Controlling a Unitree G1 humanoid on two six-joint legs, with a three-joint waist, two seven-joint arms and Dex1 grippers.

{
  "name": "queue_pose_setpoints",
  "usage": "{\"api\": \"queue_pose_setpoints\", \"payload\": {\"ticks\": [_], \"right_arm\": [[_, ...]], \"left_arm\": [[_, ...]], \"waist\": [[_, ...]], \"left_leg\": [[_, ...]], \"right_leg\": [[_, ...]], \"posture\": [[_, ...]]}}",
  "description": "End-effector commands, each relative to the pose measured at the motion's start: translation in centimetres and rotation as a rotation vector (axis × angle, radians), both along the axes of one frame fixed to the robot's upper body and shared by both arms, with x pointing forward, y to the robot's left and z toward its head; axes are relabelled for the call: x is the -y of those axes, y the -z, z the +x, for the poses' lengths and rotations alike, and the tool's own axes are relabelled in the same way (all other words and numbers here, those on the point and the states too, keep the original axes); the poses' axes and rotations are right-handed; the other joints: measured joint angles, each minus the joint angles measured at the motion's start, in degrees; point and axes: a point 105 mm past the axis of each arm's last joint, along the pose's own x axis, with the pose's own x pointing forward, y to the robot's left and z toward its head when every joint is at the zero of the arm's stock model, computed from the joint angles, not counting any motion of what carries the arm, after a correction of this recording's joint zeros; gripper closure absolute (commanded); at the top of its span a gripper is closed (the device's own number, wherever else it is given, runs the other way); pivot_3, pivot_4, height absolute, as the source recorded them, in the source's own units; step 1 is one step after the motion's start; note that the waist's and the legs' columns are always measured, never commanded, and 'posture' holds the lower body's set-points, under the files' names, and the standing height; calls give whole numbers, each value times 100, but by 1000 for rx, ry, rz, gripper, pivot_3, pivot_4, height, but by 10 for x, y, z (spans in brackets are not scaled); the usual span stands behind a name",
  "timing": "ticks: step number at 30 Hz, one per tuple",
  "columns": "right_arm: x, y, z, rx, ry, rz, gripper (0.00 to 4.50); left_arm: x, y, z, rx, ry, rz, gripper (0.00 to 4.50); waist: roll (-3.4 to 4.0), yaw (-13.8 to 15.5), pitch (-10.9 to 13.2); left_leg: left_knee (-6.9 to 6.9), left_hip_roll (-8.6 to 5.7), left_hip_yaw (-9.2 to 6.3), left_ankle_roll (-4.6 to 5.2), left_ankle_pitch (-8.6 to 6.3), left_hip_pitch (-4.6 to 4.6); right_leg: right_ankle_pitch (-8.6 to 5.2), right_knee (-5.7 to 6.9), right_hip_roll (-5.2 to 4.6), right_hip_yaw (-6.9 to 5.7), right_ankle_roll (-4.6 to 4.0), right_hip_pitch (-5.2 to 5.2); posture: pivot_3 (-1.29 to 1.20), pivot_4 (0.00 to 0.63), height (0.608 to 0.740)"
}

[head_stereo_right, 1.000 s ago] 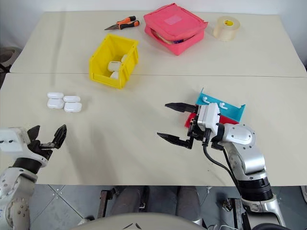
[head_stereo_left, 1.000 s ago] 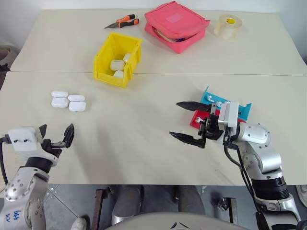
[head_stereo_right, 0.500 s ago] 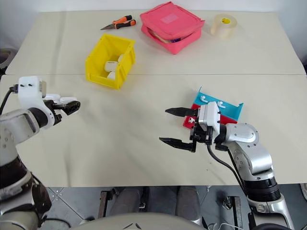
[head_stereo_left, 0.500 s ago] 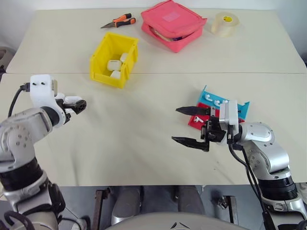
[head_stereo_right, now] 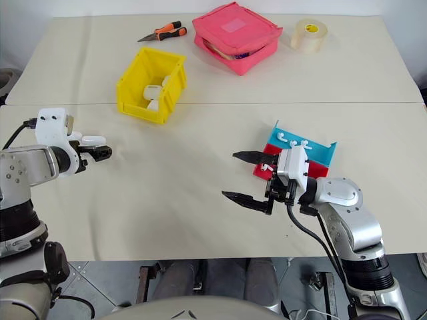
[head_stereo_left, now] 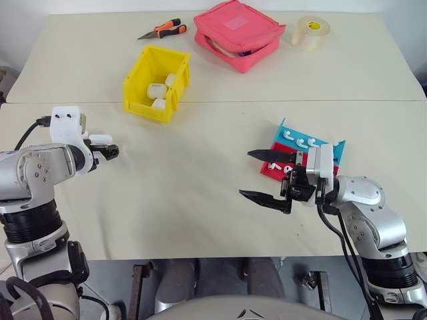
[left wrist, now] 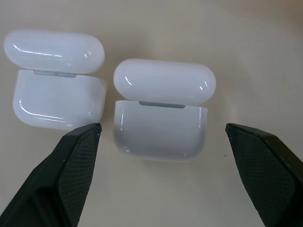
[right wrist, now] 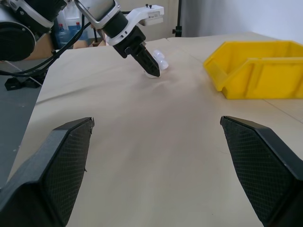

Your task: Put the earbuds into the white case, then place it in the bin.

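Two white cases lie side by side with their lids flipped open, one (left wrist: 161,113) between the fingers of my left gripper (left wrist: 162,126) and the other (left wrist: 57,82) just outside them. The left gripper (head_stereo_left: 109,152) is open and tilted down over them, holding nothing. Several earbuds (head_stereo_left: 301,141) lie in the red and teal tray (head_stereo_left: 331,149) at the right. My right gripper (head_stereo_left: 247,173) hovers open and empty just left of that tray, pointing left. The yellow bin (head_stereo_left: 142,72) stands further back with white cases (head_stereo_left: 157,90) inside it.
At the back of the table are a pink zip pouch (head_stereo_left: 239,33), orange-handled pliers (head_stereo_left: 167,29) and a roll of tape (head_stereo_left: 311,32). A seam (head_stereo_left: 220,101) runs across the table behind the grippers.
My left arm has swung up and forward from the table's front edge, and its gripper has tipped down over the white cases, partly hiding them in the eye views. The right gripper has shifted slightly toward the front and right.
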Motion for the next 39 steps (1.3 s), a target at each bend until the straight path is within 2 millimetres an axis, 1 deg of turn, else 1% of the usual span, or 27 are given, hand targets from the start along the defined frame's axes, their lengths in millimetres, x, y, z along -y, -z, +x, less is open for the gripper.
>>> {"api": "queue_pose_setpoints", "payload": {"ticks": [1,7,10,14,18,20,21,22,23,25,27,29,30,33,34,35,37,38,39], "right_arm": [[0,-11,-5,56,2,15,0],[0,-11,-5,57,14,20,0],[-1,-11,-5,57,17,23,0],[0,-11,-5,59,23,24,0],[1,-11,-4,60,29,23,0],[1,-10,-4,59,30,22,0],[1,-10,-3,58,30,21,0],[2,-10,-3,57,31,19,0],[2,-9,-3,56,31,18,0],[3,-9,-3,55,34,13,0],[5,-9,-3,54,36,9,0],[8,-9,-3,54,46,-1,0],[10,-9,-3,55,58,-8,0],[16,-11,-3,57,79,-18,0],[21,-12,-4,59,97,-32,0],[27,-14,-6,61,127,-50,0],[39,-15,-9,67,172,-84,0],[43,-16,-11,70,185,-97,0],[51,-16,-13,75,222,-118,0]], "left_arm": [[-4,-2,0,8,-21,10,19],[-7,4,-2,-18,-30,10,19],[-8,9,-3,-34,-32,1,586],[-9,14,-6,-49,-29,-3,1777],[-12,16,-11,-50,-27,-1,1785],[-10,11,-9,25,13,-6,1785],[-6,6,-6,90,55,-18,1785],[3,-2,-5,199,138,-45,1785],[9,-8,-5,273,197,-61,1785],[22,-20,-13,439,350,-88,1785],[29,-24,-20,531,448,-78,1785],[43,-27,-32,656,597,-75,1785],[50,-27,-38,720,651,-110,1785],[63,-26,-44,824,720,-172,1785],[79,-27,-47,880,788,-220,1785],[100,-27,-49,931,872,-287,1785],[132,-28,-52,1004,994,-370,1785],[140,-29,-54,1024,1030,-388,1785],[155,-31,-56,1061,1097,-439,1785]], "waist": [[-1,0,1],[-1,-2,1],[-1,-2,1],[-1,-2,0],[0,-4,0],[1,-22,0],[1,-20,0],[1,-16,0],[1,-22,0],[-1,-13,0],[-3,4,2],[-2,20,1],[1,22,0],[1,62,0],[1,76,0],[5,121,0],[8,194,-1],[3,210,-1],[1,229,-2]], "left_leg": [[1,0,0,0,0,0],[1,0,1,0,0,-1],[1,0,1,0,0,0],[1,0,1,0,0,0],[1,1,1,0,0,2],[0,1,4,0,0,2],[-2,1,5,0,0,3],[-3,2,6,0,0,4],[-3,3,6,0,0,4],[-2,6,6,-2,-1,1],[1,8,6,-3,-2,-3],[8,8,3,-3,-2,-6],[7,8,6,-3,-2,-6],[7,4,9,1,-4,-5],[9,5,9,1,-4,-5],[10,5,11,1,-4,-5],[13,-4,15,11,-4,-6],[16,-5,20,14,-4,-6],[21,-6,30,16,-5,-10]], "right_leg": [[0,0,0,0,0,0],[0,1,0,0,0,0],[0,1,0,0,0,0],[0,2,0,0,0,0],[0,3,0,1,0,0],[0,2,0,3,0,0],[0,2,0,5,0,-1],[0,3,0,5,0,-1],[0,0,0,4,0,-2],[0,-4,0,4,-1,-2],[0,-9,-2,3,-1,-2],[0,-8,-2,-2,-1,0],[0,-10,-2,-2,-1,1],[1,-11,-8,-1,0,3],[1,-10,-7,-2,0,3],[1,-9,-7,-3,1,3],[3,-11,-12,-2,3,11],[3,-11,-13,-4,4,12],[6,-14,-13,-7,7,15]], "posture": [[0,150,740],[0,150,740],[0,150,740],[0,150,740],[0,150,740],[0,150,740],[0,150,740],[0,150,740],[0,150,740],[0,150,740],[0,150,740],[0,150,740],[0,150,740],[0,150,740],[0,150,740],[0,150,740],[0,150,740],[0,150,740],[0,150,740]]}}
